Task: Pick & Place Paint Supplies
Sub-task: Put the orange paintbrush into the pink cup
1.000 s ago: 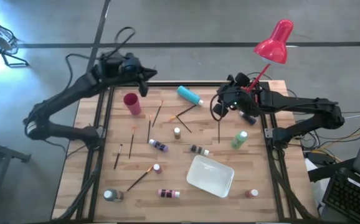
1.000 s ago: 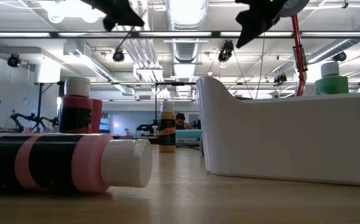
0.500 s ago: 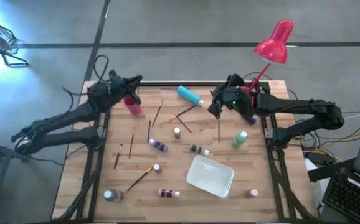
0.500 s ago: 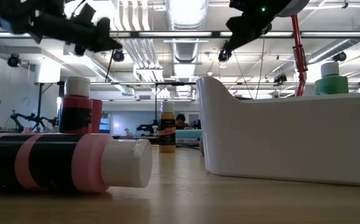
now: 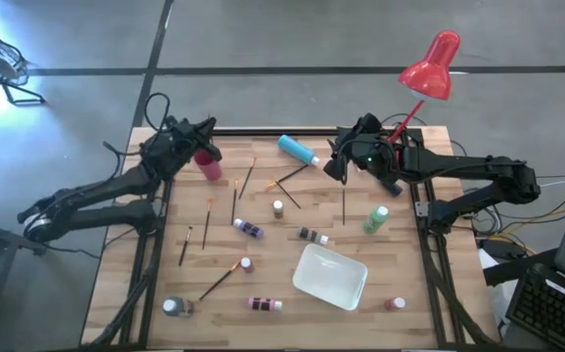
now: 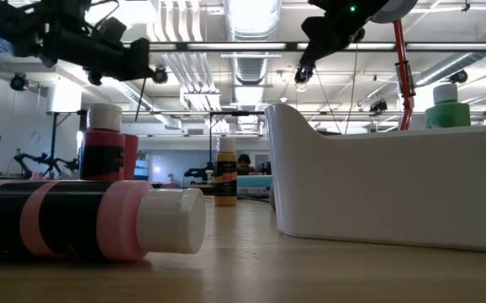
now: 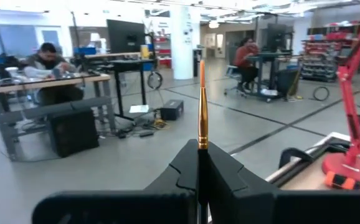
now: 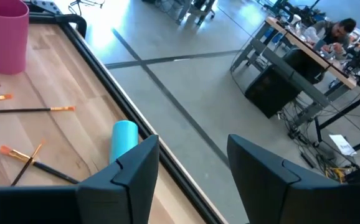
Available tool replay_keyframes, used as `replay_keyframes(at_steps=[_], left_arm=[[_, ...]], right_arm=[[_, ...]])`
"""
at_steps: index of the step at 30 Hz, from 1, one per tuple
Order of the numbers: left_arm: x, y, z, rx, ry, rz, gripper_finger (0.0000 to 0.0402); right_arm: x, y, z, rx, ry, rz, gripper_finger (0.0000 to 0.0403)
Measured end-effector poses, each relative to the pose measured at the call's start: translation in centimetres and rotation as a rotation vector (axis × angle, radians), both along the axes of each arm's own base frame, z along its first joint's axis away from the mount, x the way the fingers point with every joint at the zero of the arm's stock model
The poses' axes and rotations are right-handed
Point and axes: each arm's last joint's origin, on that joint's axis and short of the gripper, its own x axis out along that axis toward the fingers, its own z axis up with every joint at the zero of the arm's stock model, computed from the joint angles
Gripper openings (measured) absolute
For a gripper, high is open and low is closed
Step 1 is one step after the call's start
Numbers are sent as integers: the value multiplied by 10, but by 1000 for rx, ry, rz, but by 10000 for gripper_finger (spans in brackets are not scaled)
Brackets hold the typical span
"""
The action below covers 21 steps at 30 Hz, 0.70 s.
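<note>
Fingers of the left gripper are clamped tight on a thin paintbrush, orange tip pointing up. In the high view this gripper hangs beside the pink cup at about 10 o'clock on the surface. Right gripper sits near 1 o'clock with fingers parted and nothing between them, above the teal bottle and loose brushes.

Remaining supplies lie scattered: green bottle at 3 o'clock, purple bottle near centre, white tray at 5 o'clock, more bottles along 6 to 7 o'clock.

Risks, as judged:
- Brush held just below its ferrule; if the drop is not lined up over the cup mouth, it may strike the rim or tip the cup.
- Early release would send the brush rolling across the surface.
- Right arm works close to the red lamp; a wide swing could snag its stem.
</note>
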Motion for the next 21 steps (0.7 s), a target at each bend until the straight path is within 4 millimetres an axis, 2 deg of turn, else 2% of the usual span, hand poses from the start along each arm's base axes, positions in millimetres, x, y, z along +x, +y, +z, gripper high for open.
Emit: replay_keyframes(at_steps=[11,21], left_arm=[[-31,-19,-38,-22,-115,84,12],[-33,-21,-58,27,-47,94,12]], right_arm=[[-2,-8,0,-3,-1,-31,182],[-2,-13,2,-6,-35,-47,201]])
